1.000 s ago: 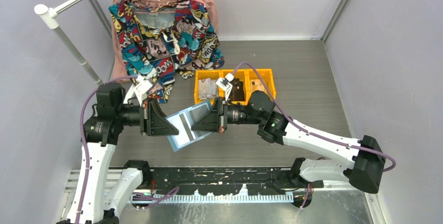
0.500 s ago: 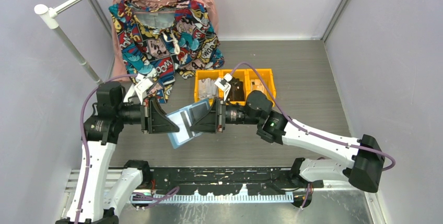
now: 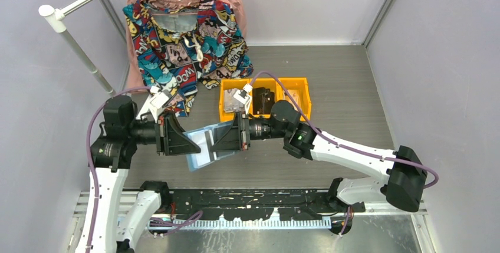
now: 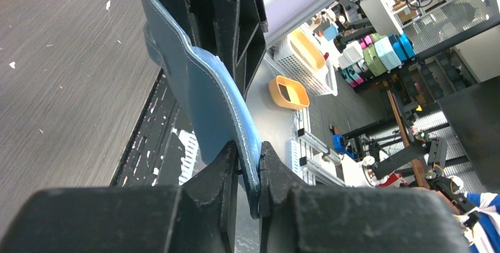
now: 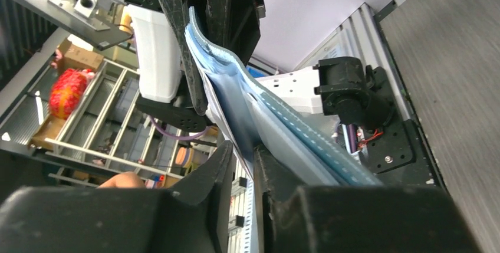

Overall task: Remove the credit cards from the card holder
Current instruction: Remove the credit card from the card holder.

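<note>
The teal-blue card holder hangs open in the air between my two grippers, above the near part of the table. My left gripper is shut on the edge of its blue cover, with both jaws pressed on the leather around the left gripper's tips. My right gripper is closing from the opposite side. In the right wrist view its jaws are closing on a thin pale leaf of the card holder. I cannot tell whether that leaf is a card or a clear sleeve. No loose credit card shows.
Three joined orange bins with small items stand behind the grippers. A comic-print shirt hangs on a hanger at the back left beside a white pole. A black rail runs along the table's near edge.
The right gripper has shifted a little left and toward the near edge. The right arm has reached further left. The left grip looks unchanged, but the right gripper has opened a little and is closing again.
</note>
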